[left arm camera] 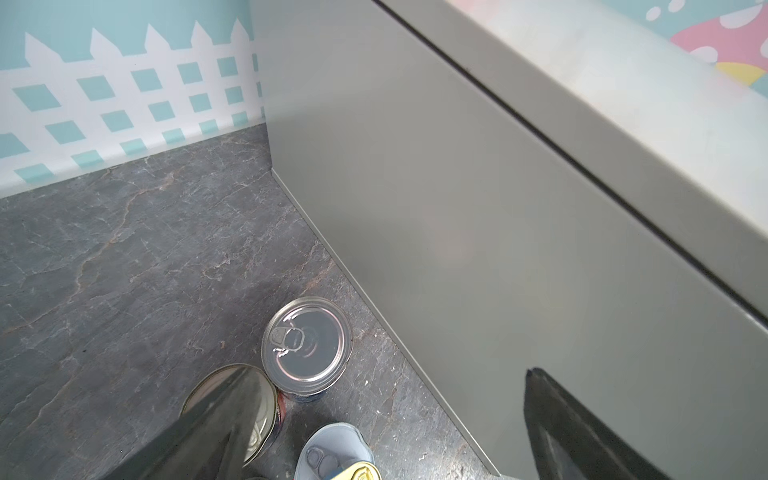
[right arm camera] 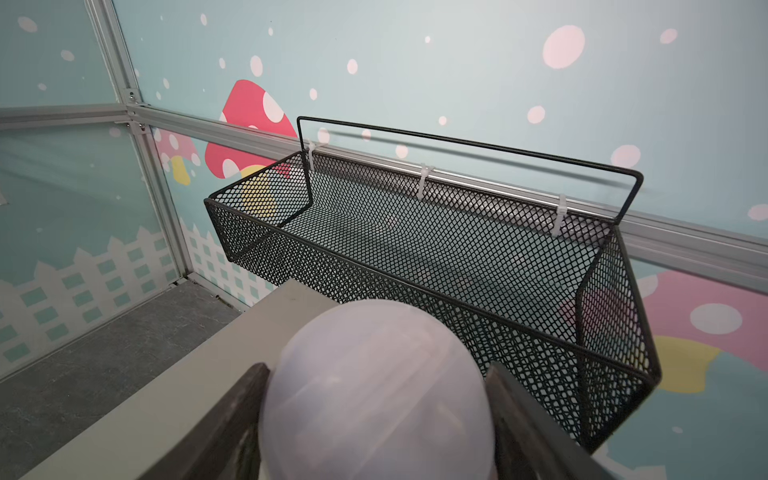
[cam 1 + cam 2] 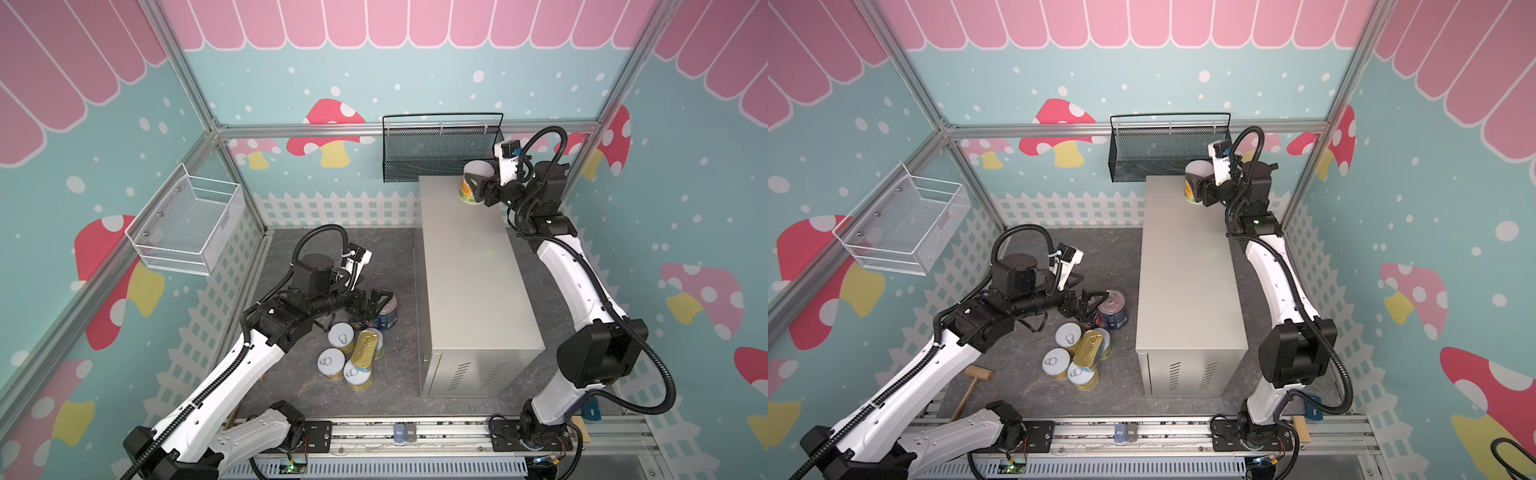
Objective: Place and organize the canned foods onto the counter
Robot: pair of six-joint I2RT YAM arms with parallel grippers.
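Currently my right fingers (image 3: 478, 184) are clamped on both sides of a yellow-labelled can (image 3: 467, 193), over the counter (image 3: 469, 270) top at the end away from its vent slots (image 3: 459, 371). Can upright, long axis vertical, white lid up; can't tell if its base touches the top. My left fingers (image 3: 371, 303) spread wide, holding nothing, low beside the counter's long side, above two dark-blue cans (image 1: 307, 345), both upright, lids up.

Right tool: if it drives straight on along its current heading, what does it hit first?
Probably the front wall of the black mesh basket, past the yellow can the right tool grips; height clearance unclear.
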